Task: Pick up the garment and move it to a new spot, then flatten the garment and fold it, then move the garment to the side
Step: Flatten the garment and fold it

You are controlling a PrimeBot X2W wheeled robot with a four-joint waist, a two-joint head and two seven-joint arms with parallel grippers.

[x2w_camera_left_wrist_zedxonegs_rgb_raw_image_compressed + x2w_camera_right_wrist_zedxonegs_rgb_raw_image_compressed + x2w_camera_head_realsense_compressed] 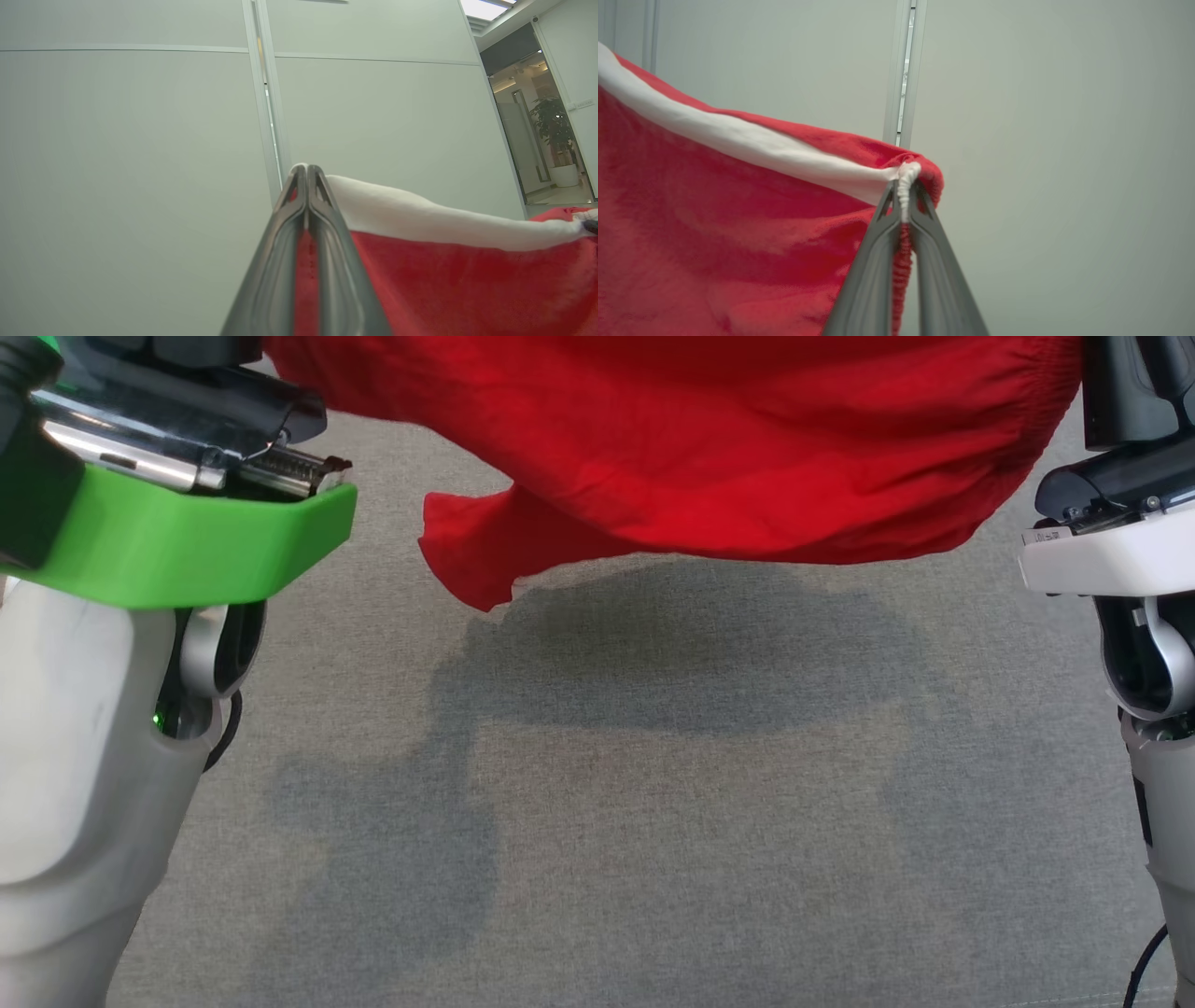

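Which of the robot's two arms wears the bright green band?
The left arm: a bright green band wraps its wrist. The right arm has a white band there instead. Both hold up the red garment.

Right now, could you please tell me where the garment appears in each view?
Head view: garment across the top, hanging over the grey surface.
Left wrist view: lower right, pinched in the shut left claw.
Right wrist view: left half, pinched in the shut right claw.
Shared landmark: its white band, in both wrist views.
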